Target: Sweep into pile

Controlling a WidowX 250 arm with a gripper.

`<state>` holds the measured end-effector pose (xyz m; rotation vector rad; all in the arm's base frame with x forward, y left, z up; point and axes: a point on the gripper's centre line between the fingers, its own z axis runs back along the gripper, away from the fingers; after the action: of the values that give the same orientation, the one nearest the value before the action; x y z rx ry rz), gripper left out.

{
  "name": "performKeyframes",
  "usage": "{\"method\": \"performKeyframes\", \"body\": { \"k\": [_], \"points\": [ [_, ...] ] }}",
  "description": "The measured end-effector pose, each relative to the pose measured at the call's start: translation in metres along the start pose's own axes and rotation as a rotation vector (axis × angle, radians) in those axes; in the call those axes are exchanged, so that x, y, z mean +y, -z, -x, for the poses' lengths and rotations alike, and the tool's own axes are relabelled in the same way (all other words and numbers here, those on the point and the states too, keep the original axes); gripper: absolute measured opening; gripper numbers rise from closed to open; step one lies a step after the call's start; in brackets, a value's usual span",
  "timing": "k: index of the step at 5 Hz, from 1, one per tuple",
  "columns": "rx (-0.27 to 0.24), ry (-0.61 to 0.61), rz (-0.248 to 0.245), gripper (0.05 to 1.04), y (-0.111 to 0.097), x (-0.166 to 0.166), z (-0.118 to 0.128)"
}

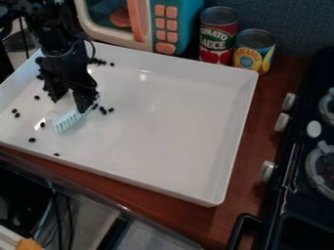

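"How is the light falling?"
"Seemingly from above. The white tray [186, 151] is looking bright, and a small spot of glare is shining on its floor near the far edge."
"Is anything else catching it?"
"A softer glow is spreading around the middle, another glint is showing beside the brush [67, 121], and both can lids [256, 38] are gleaming dully."
"And the darker parts?"
"The arm [57, 36] is swallowing light, and faint grey shading is lining the tray's wall nearest the stove [287, 183]."
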<state>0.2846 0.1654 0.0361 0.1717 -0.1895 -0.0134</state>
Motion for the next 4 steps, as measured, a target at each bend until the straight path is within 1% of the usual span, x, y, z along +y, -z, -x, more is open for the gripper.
{"method": "performKeyframes", "body": {
  "k": [1,2,3,4],
  "points": [
    [-0.021,0.015,0.032,0.719,-0.012,-0.015,0.000],
    [-0.135,0.080,0.060,0.719,-0.055,-0.044,-0.012],
    [-0.238,0.128,0.111,0.719,-0.086,-0.067,-0.022],
    [-0.203,0.170,0.162,0.719,-0.062,-0.078,-0.023]
  ]
}}
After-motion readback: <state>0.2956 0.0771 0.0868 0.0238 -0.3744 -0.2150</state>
